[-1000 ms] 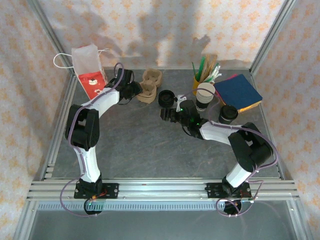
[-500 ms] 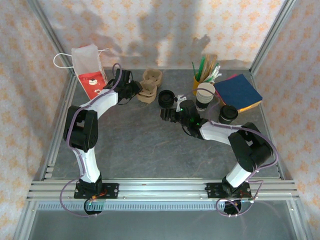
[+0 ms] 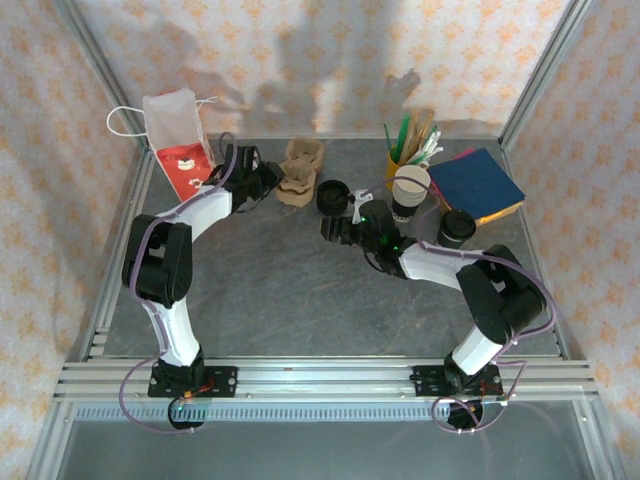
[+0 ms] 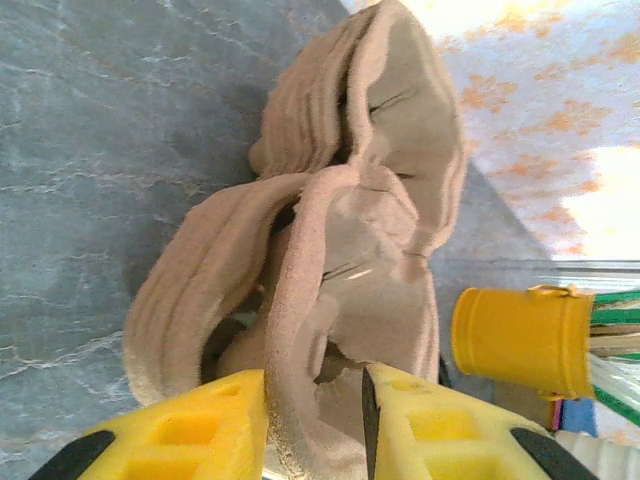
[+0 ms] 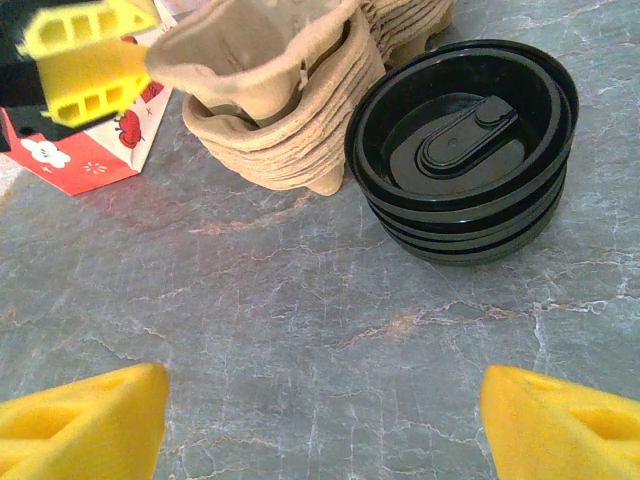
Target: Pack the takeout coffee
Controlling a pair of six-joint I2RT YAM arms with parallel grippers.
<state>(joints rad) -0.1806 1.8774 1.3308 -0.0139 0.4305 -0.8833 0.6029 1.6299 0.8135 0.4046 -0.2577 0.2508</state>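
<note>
The takeout coffee (image 3: 457,227), a small black lidded cup, stands at the right of the table, behind my right arm. My left gripper (image 3: 268,180) (image 4: 315,385) is at the brown pulp cup carrier stack (image 3: 298,170). Its yellow fingers (image 5: 85,55) are shut on the rim wall of the top carrier (image 4: 370,200) (image 5: 250,45), which tilts up off the stack. My right gripper (image 3: 335,228) (image 5: 325,420) hangs open over bare table, just in front of a stack of black lids (image 3: 331,197) (image 5: 465,150). The red and white bag (image 3: 180,140) stands at the back left.
A stack of lidless white-rimmed cups (image 3: 410,190) stands right of the lids. Behind it is a yellow holder (image 3: 400,158) (image 4: 520,340) with sticks and straws. Blue napkins (image 3: 478,183) lie at the back right. The bag's corner (image 5: 80,150) is beside the carriers.
My left arm has shifted slightly left and its jaws have narrowed onto the carrier wall. The right arm has not moved.
</note>
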